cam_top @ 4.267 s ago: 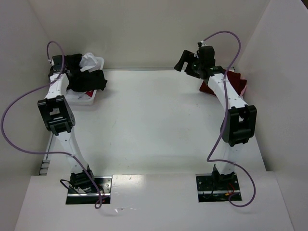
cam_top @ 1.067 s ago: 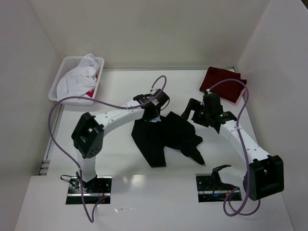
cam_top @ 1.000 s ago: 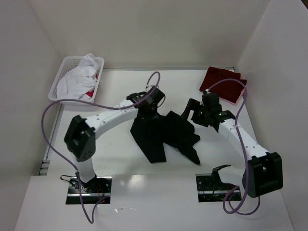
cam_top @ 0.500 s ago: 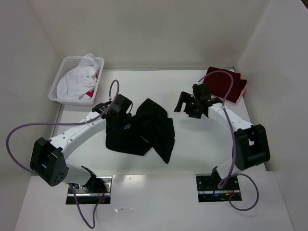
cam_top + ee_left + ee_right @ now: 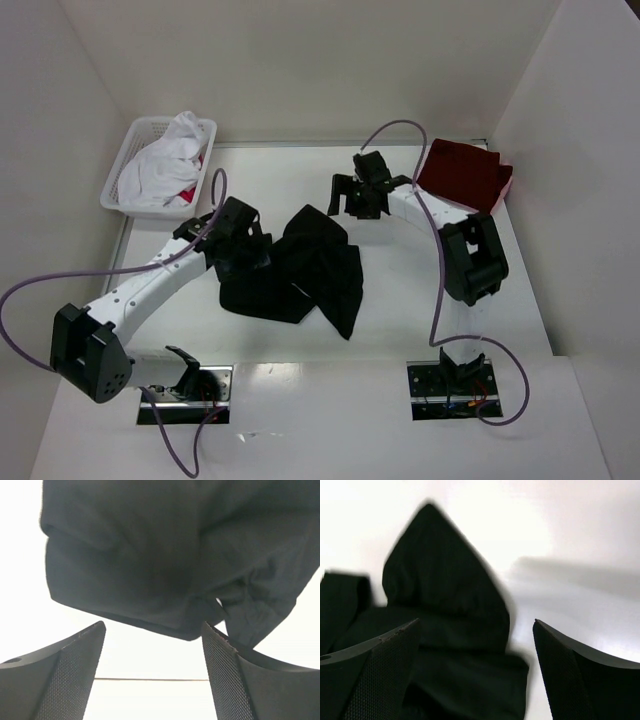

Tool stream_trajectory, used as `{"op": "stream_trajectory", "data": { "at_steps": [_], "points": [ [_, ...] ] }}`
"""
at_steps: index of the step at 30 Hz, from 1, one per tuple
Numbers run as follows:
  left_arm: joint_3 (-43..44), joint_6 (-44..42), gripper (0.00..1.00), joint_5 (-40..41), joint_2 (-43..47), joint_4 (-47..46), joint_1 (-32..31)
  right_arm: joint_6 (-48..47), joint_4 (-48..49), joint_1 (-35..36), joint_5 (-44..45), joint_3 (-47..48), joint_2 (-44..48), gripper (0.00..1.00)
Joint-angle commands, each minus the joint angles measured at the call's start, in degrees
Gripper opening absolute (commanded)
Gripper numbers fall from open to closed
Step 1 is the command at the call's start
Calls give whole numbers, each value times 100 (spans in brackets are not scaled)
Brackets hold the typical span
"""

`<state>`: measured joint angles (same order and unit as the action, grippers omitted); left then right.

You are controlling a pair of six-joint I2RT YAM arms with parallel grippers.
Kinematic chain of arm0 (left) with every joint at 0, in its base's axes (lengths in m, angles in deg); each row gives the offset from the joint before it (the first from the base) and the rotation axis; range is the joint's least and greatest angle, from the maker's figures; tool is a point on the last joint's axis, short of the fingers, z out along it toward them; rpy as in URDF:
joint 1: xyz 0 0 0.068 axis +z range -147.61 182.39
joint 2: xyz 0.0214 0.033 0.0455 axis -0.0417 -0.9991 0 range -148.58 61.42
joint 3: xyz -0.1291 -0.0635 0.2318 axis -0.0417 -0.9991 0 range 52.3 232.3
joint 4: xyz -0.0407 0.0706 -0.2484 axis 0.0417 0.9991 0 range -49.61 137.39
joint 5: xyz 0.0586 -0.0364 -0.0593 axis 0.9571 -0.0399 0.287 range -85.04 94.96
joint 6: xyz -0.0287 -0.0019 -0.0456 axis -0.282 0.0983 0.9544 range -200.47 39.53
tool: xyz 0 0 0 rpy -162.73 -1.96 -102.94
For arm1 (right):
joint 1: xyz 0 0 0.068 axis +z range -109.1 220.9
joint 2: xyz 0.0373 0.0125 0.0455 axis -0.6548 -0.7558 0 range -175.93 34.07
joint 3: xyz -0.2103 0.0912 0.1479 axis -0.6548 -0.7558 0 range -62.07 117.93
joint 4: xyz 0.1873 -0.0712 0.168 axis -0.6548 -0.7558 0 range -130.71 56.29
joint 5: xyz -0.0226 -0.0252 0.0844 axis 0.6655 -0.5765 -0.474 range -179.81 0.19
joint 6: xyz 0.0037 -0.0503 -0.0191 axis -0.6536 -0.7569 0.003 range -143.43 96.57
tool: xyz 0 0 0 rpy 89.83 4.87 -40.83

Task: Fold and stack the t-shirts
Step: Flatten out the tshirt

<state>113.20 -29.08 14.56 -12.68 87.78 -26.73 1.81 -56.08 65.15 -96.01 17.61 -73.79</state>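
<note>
A black t-shirt (image 5: pixel 300 272) lies crumpled and partly doubled over in the middle of the table. My left gripper (image 5: pixel 250 258) stands open at its left edge, and in the left wrist view (image 5: pixel 152 630) only bare table shows between the fingers, with the black cloth (image 5: pixel 165 555) just beyond them. Over the shirt's pointed far corner hovers my right gripper (image 5: pixel 350 203), open; the right wrist view (image 5: pixel 475 622) has the black cloth (image 5: pixel 445 615) below the spread fingers. A dark red t-shirt (image 5: pixel 463 175) lies folded at the far right.
A white lattice basket (image 5: pixel 113 190) at the far left holds a white t-shirt (image 5: pixel 160 168) and a bit of red cloth (image 5: pixel 190 190). White walls close in the table on three sides. Purple cables loop from both arms.
The left gripper dragged the black t-shirt leftward, then opened and let it go. The right arm swung left and further back to the shirt's far corner, staying open.
</note>
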Motion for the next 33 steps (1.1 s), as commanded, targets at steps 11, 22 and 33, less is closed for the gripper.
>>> {"op": "stream_trajectory", "data": {
  "at_steps": [11, 22, 33],
  "points": [
    [-17, -599, 94, -318, 378, -143, 1039, -1266, -592, 585, 656, 2778, -2128, 87],
    [36, -973, 95, -564, 325, -257, 1453, -1433, -940, 967, 739, 3652, -2885, 87],
    [150, -1307, 96, -777, 112, -257, 1760, -1434, -1357, 1117, 1465, 4382, -3480, 57]
  ]
}}
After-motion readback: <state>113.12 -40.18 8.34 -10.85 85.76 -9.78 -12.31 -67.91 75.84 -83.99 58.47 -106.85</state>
